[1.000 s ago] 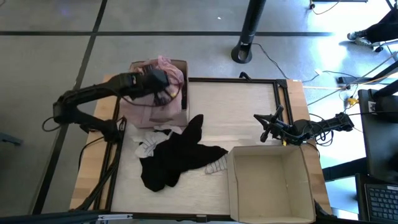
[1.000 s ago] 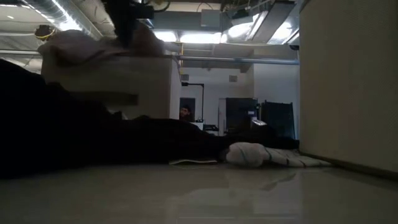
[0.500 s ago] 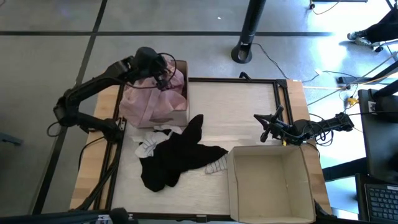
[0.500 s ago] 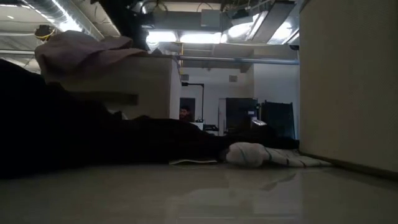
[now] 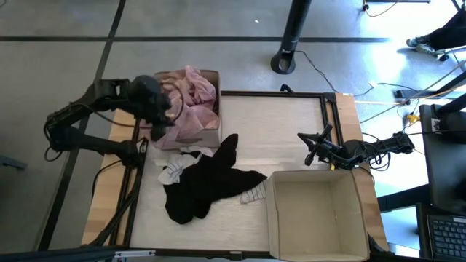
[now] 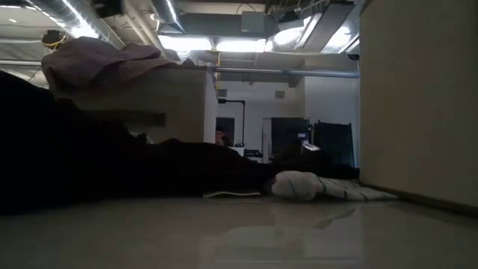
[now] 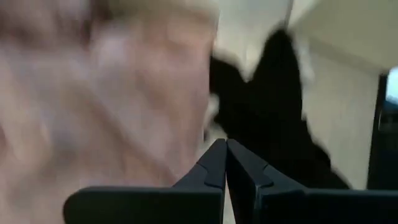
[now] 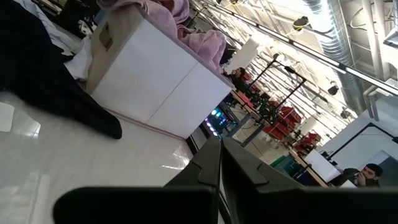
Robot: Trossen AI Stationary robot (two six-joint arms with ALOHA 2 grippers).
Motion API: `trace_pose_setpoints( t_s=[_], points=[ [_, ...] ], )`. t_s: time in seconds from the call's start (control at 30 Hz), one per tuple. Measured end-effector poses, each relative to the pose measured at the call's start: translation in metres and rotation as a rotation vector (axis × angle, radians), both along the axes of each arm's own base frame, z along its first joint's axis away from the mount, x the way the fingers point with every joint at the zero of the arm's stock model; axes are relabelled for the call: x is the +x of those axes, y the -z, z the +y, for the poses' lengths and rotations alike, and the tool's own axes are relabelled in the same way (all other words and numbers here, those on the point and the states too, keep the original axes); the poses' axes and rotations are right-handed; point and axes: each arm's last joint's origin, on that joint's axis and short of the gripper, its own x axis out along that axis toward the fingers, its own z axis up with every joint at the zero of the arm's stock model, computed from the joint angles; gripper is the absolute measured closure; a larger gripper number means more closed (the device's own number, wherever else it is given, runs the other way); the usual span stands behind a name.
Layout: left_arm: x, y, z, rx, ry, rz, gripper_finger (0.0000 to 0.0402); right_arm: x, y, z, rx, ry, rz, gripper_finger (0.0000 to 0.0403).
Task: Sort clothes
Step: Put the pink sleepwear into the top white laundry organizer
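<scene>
With its jaws pressed together and pinching nothing, the left gripper hangs at the outer side of the pink-filled box at the counter's far left corner, its tips over pink cloth that spills down the box wall. From the left wrist, the two dark fingers meet in a single line, with blurred pink fabric filling one side and a black garment on the pale counter beyond.

Across the counter the right gripper waits raised near the right edge, its jaws likewise shut and empty, just off the far corner of the empty box. Its wrist camera looks past the closed fingers over bare counter to the white wall of the far box, pink cloth heaped over its rim, and a black sleeve ending short of that wall. A person shows in the room behind.

Between the boxes, the black clothes sprawl over the counter's left-centre, one sleeve reaching up against the pink box. A white-and-black piece lies at their left edge, a striped piece at their right, touching the empty box's left wall. The widest open room lies in the far middle of the counter, between the pink box and the right gripper.

From counter height, the dark heap fills the left, the striped piece lies beside the tall box wall, and bare counter runs across the front.
</scene>
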Motion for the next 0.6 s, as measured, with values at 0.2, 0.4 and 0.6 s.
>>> trace_pose_setpoints(
  t_s=[0.2,0.4,0.6],
  points=[
    [0.003,0.040,0.000,-0.059,-0.079,0.173,0.0401,0.000,0.000,0.000,0.000,0.001,-0.001,0.0386],
    [0.027,0.060,0.026,0.257,-0.157,0.188,0.0401,0.000,0.000,0.000,0.000,0.001,-0.001,0.0386],
    [0.055,0.058,0.067,0.493,-0.259,0.021,0.0401,0.000,0.000,0.000,0.001,0.000,-0.002,0.0386]
  ],
)
